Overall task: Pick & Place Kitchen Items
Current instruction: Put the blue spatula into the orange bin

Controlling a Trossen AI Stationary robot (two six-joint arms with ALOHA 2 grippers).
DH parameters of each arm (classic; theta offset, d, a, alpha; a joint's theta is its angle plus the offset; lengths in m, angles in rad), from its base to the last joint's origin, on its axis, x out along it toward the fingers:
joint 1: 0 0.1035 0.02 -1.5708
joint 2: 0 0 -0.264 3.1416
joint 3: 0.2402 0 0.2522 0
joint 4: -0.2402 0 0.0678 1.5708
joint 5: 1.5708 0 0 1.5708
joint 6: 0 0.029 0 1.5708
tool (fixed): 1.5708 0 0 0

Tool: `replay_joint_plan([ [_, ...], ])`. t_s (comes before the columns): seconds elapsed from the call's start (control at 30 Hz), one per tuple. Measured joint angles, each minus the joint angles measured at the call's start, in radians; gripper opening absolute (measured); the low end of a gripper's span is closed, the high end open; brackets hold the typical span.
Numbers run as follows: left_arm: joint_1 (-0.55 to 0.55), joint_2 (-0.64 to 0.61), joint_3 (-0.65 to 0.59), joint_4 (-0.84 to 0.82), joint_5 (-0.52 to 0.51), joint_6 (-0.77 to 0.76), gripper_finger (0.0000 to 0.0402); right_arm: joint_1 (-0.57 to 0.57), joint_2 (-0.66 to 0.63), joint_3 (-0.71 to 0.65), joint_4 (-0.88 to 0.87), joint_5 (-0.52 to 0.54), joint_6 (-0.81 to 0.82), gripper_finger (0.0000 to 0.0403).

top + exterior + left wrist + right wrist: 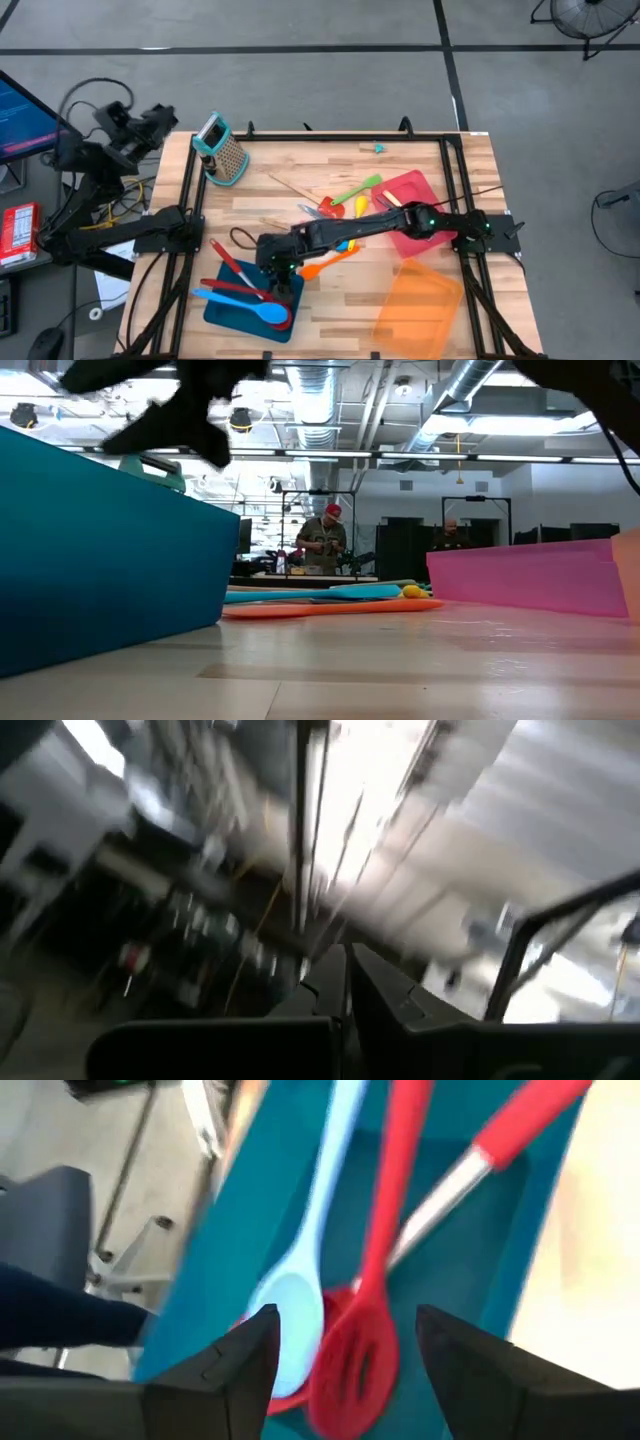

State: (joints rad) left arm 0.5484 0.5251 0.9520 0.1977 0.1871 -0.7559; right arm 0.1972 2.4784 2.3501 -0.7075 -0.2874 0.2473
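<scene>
Right gripper (283,283): reaches across the table to about 7 o'clock, over the blue tray (225,310); dark fingers (235,1360) spread wide, nothing between them.
Left gripper (335,982): folded back off the table's 10 o'clock corner, fingers pressed together, empty.
Blue tray: flat, teal-blue, shallow walls, smooth plastic look. It holds a light blue spoon (300,1295) with a rounded bowl, a red slotted spoon (358,1350) with glossy oval head, and a red-handled utensil (520,1130) with a bright metal shaft, lying slantwise across each other.
Loose kitchen items: near table centre an orange spatula (325,264), a yellow piece (352,194) and a green-handled one (368,183) at about 1 o'clock of centre.
Red tray (425,195): at 3 o'clock, partly under the right arm.
Orange tray (420,312): translucent, at 5 o'clock.
Box grater (228,152): dull perforated metal, teal handle, at 11 o'clock.
Table (340,330): pale wood planks, black frame rails.
Room: grey floor, exposed ceiling ducts, a person (325,540) standing far behind.
</scene>
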Motion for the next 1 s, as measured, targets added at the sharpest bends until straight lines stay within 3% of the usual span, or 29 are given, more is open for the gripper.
replay_joint_plan([
  [0.1, -0.001, -0.001, 0.0, -0.191, 0.07, 0.018, 0.0001, -0.009, -0.122, -0.001, -0.132, 0.02, -0.02, 0.0228],
  [0.2, -0.014, 0.003, 0.0, -0.429, 0.098, 0.043, 0.0001, -0.001, -0.294, 0.003, -0.292, 0.112, -0.036, 0.0214],
  [0.3, -0.045, 0.022, -0.002, -0.669, 0.082, 0.077, 0.0001, 0.041, -0.442, 0.004, -0.451, 0.271, -0.034, 0.0186],
  [0.4, -0.108, 0.043, -0.045, -0.783, 0.016, 0.087, 0.0001, 0.096, -0.583, -0.001, -0.539, 0.453, 0.033, 0.0147],
  [0.57, -0.302, 0.103, -0.169, -0.787, -0.167, 0.027, 0.0001, 0.188, -0.81, 0.005, -0.608, 0.769, 0.186, 0.008],
  [0.7, -0.496, 0.209, -0.259, -0.756, -0.32, -0.076, 0.0001, 0.257, -0.894, 0.0, -0.642, 0.941, 0.256, 0.0042],
  [0.9, -0.806, 0.465, -0.31, -0.549, -0.527, -0.225, 0.0001, 0.306, -0.943, 0.002, -0.694, 1.044, 0.277, 0.0004],
  [1.0, -0.874, 0.624, -0.274, -0.501, -0.617, -0.286, 0.0001, 0.297, -0.931, 0.0, -0.707, 1.044, 0.277, 0.0004],
])
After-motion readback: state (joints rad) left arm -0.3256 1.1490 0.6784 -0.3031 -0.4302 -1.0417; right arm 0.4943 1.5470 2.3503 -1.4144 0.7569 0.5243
